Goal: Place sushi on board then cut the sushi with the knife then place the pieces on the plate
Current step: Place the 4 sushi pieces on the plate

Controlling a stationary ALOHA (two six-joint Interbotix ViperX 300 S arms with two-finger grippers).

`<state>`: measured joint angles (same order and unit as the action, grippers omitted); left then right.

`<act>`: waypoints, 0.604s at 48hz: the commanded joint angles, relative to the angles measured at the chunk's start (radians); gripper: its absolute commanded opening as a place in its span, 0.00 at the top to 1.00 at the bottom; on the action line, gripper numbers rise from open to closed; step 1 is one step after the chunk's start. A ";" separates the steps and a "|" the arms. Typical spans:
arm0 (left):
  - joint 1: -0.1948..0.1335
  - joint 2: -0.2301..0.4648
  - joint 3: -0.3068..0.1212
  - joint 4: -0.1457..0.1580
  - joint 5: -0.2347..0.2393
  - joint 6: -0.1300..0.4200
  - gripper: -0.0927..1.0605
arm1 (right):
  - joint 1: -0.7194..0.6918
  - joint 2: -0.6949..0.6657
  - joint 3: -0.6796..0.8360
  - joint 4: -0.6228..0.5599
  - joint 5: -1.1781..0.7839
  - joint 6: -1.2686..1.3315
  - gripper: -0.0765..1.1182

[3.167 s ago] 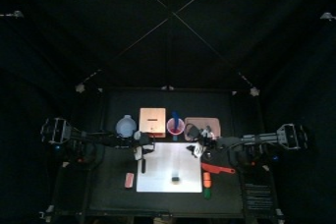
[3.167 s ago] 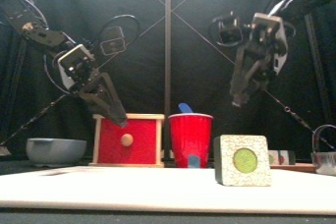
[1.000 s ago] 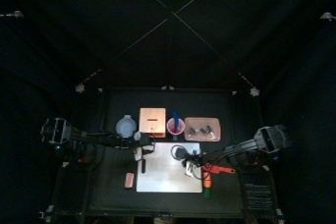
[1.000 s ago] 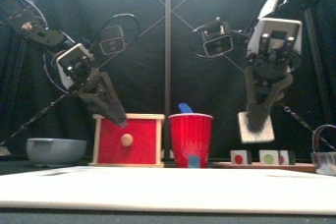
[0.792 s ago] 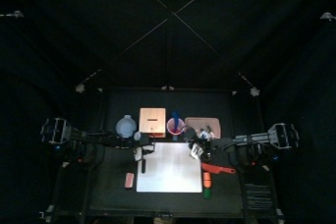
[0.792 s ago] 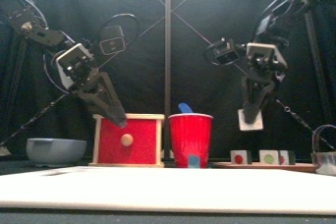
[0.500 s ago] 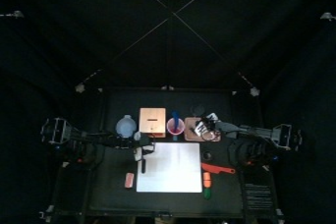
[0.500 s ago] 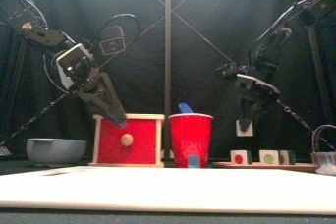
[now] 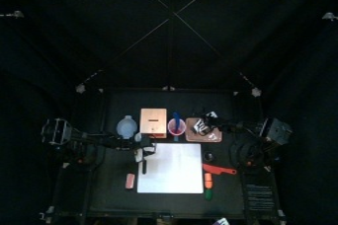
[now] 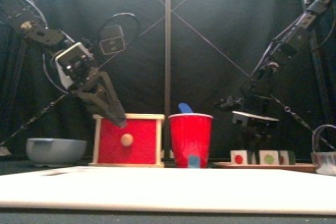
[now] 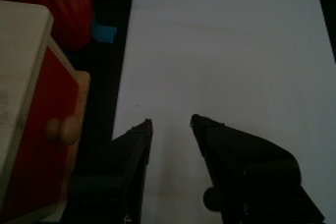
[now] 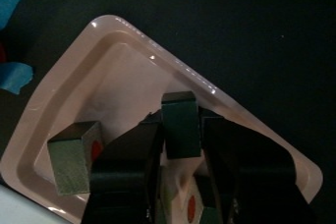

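My right gripper [image 12: 180, 135] is over the pink tray [image 12: 132, 56], shut on a dark green sushi piece [image 12: 178, 110] held low above the tray. Another piece [image 12: 77, 156] lies on the tray beside it. In the front view the right gripper [image 10: 252, 118] hangs above several pieces [image 10: 269, 156] at the right. The white board [image 9: 172, 168] is bare. A red knife [image 9: 215, 177] lies at the board's right edge. My left gripper [image 11: 171, 122] is open with nothing in it, over the board's left edge beside the wooden box [image 11: 33, 81].
Along the back stand the blue-grey bowl [image 10: 55, 149], the wooden box with its red drawer front [image 10: 129, 140] and the red cup [image 10: 191, 140] with a blue knife in it. A small red toy [image 9: 129, 180] lies left of the board.
The right gripper carried a sushi piece from above the board back and to the right, and lowered it over the pink tray. The left arm stayed still.
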<state>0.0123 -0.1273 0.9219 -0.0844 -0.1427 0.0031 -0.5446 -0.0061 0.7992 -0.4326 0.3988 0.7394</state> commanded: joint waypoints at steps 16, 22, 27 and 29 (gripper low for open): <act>-0.014 -0.005 -0.032 0.017 -0.008 0.002 0.25 | -0.002 -0.181 -0.026 -0.051 0.055 0.003 0.27; -0.015 0.002 -0.031 0.017 -0.008 0.002 0.25 | 0.000 -0.209 -0.023 -0.049 0.058 0.003 0.27; -0.015 0.000 -0.031 0.017 -0.008 0.002 0.25 | 0.014 -0.229 -0.021 -0.052 0.058 0.002 0.27; -0.015 0.000 -0.032 0.017 -0.008 0.002 0.25 | 0.028 -0.239 -0.020 -0.058 0.058 0.002 0.27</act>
<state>-0.0015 -0.1212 0.9112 -0.0690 -0.1442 0.0046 -0.5354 -0.1994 0.7931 -0.4832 0.4602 0.7409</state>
